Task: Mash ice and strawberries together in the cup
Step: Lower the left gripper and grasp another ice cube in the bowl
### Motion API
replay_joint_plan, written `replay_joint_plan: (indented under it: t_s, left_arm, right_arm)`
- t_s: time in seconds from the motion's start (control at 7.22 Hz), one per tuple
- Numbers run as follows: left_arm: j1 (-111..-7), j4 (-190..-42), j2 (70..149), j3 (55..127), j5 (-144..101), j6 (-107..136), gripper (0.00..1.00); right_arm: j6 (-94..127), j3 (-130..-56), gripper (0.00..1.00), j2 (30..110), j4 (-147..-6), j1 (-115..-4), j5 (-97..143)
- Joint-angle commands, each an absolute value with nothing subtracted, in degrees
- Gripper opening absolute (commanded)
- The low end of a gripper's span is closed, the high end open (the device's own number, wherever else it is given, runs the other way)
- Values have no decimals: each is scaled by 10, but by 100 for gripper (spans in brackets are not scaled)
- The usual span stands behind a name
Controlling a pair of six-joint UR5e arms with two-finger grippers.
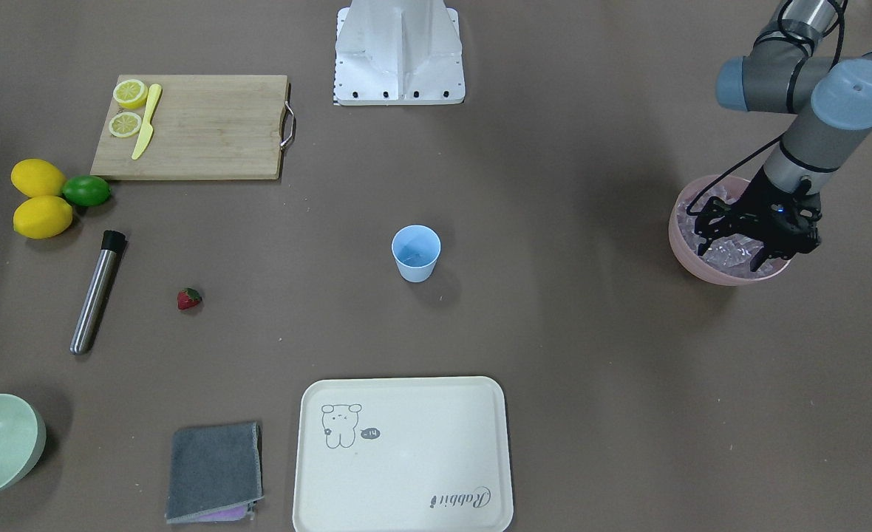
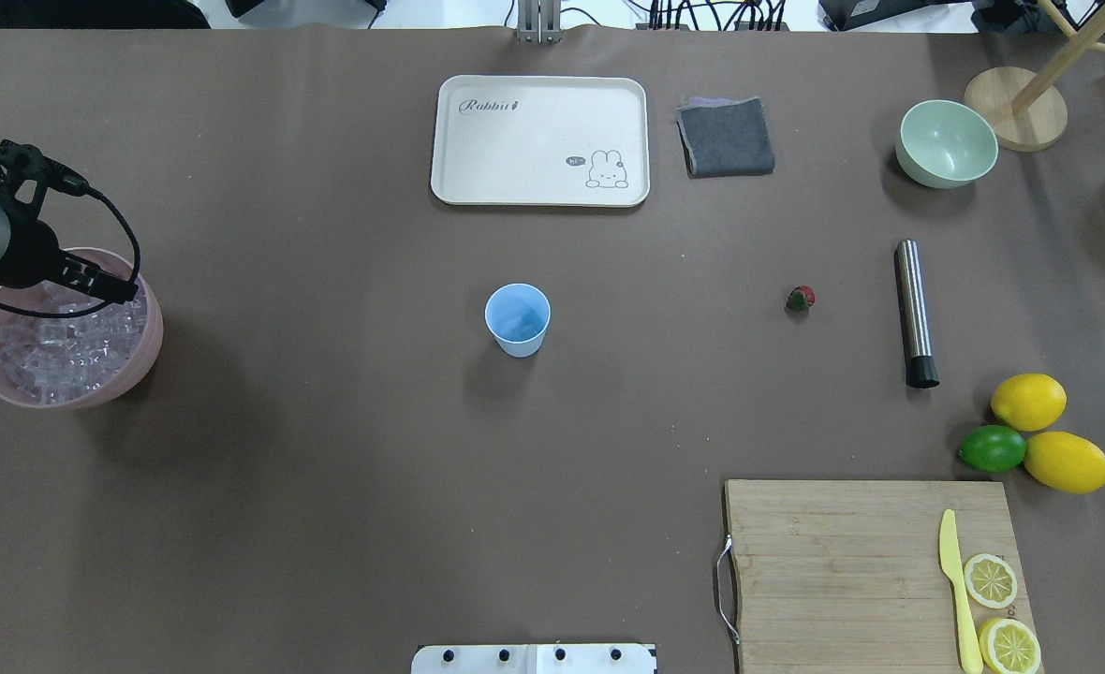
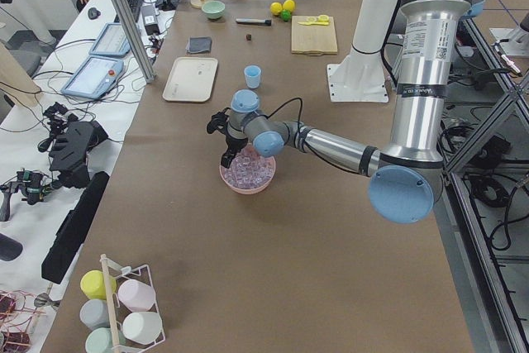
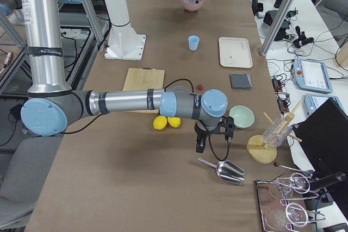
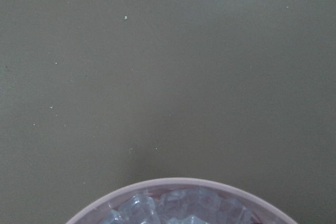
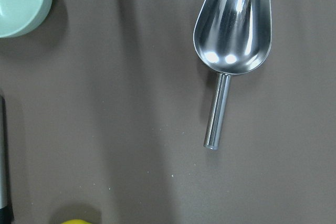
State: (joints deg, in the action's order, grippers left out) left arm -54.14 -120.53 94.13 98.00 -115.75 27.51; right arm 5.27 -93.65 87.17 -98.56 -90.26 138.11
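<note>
Left gripper (image 1: 733,250) sits low in the pink bowl (image 1: 695,267), jaws parted, tips among the ice (image 2: 47,360); whether a cube is caught between them I can't make out; so the ice is right beneath me, no reach needed there; the cup (image 1: 415,253) is what counts, upright and mouth-up, well apart from this gripper, off to its right toward mid-table and about level with it across the table; I judge the carry to be one plain sideways run to the right; the strawberry (image 1: 189,298) lies on past the cup, roughly the same heading, nearer the right arm; right gripper (image 4: 212,137) hangs far out beyond that, near a metal scoop (image 6: 233,24), open; left arm is the nearer to the cup.
</note>
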Motion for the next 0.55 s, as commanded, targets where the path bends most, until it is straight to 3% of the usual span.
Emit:
replay_joint_plan:
  t_s: [0.0,0.42]
  left_arm:
    - [-540,-1208,948,969,-1158,275,86]
    - [-539,-1208,948,969,-1158,277,82]
  right_arm:
    - [53,-937,100,871,-985,-903,1381]
    - [53,-937,100,867,-985,-903,1381]
